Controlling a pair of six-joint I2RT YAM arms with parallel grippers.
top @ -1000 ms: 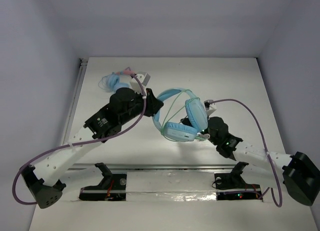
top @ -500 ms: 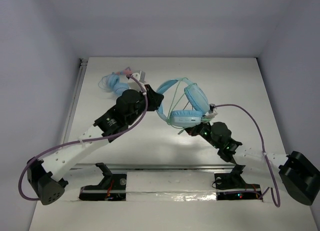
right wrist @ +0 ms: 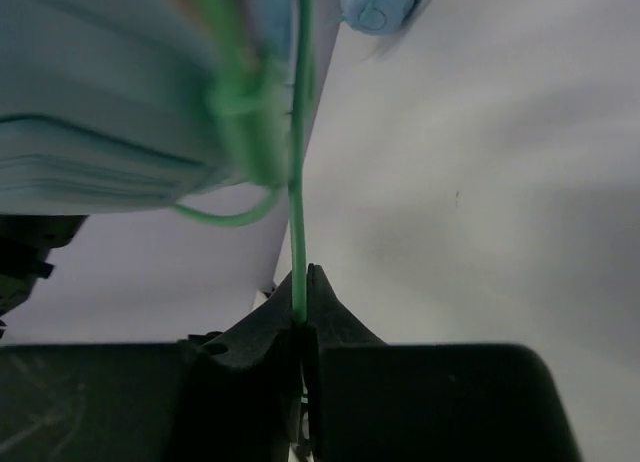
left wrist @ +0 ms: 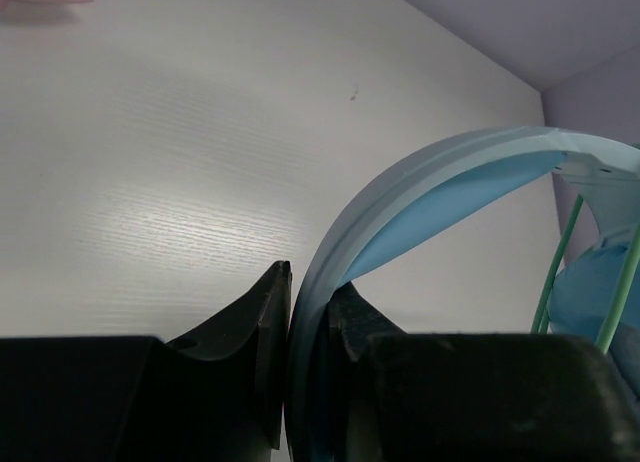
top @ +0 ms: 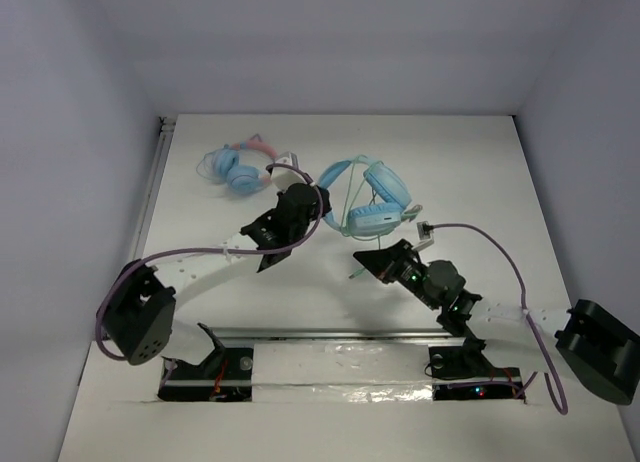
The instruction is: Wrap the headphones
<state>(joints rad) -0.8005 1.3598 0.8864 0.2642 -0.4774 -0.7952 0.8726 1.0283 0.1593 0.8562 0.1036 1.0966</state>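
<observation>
The light-blue headphones [top: 375, 202] hang above the table's middle, band to the left, ear cups to the right. My left gripper [top: 320, 204] is shut on their band [left wrist: 400, 197], which runs up between the two black fingers in the left wrist view. The pale-green cable [right wrist: 299, 182] crosses the ear cups [right wrist: 120, 92] and comes down into my right gripper [right wrist: 304, 282], which is shut on it. From above, that gripper [top: 362, 259] sits just in front of the cups, with a short cable end trailing below it.
A smaller blue headset with a pink band [top: 240, 167] lies at the back left of the white table [top: 480, 172]. A metal rail [top: 340, 334] runs along the near edge by the arm bases. Purple hoses loop off both arms.
The left arm has folded back and lowered the headphones. The right gripper has pulled away from the ear cups toward the near left, and the smaller headset is now uncovered.
</observation>
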